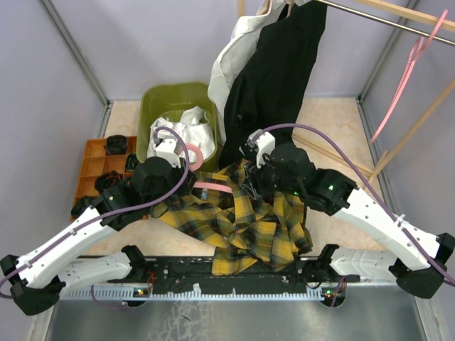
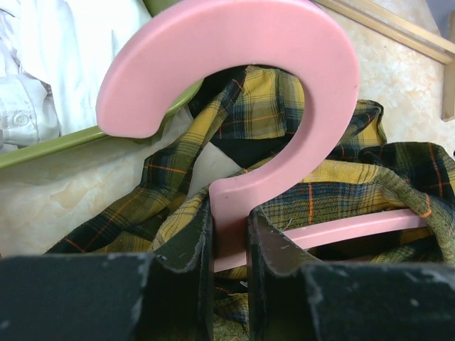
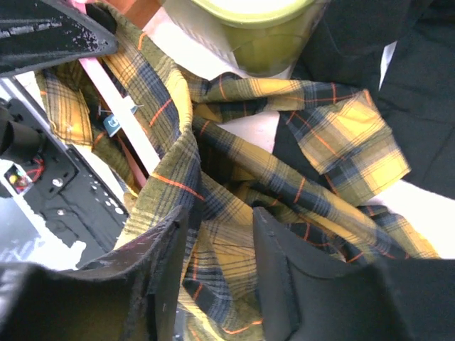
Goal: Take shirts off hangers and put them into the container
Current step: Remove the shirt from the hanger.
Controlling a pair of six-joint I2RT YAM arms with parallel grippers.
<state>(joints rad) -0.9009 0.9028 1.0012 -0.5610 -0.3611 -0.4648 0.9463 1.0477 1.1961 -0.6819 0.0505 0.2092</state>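
Left gripper: fingers closed tight on the neck of a pink hanger, just below its hook. The hook stands up over the near-right rim of the container, and the hanger's bar runs away from the container into the plaid shirt. The plaid shirt lies crumpled on the table just in front of and to the right of the container, with one edge of the cloth against the container's near wall. Right gripper: fingers partway apart, well above the table, at the far part of the plaid shirt near the black shirt. Plaid cloth fills the gap between them; cannot tell whether it is pinched or only lying there. White shirt: bunched inside the container. Black shirt: hanging just right of the container, its hem reaching the plaid heap. Cream shirt: hanging between the black shirt and the container's far-right corner. Second pink hanger: bare, on the rail well to the right of the container. Orange tray: beside the container's left wall.
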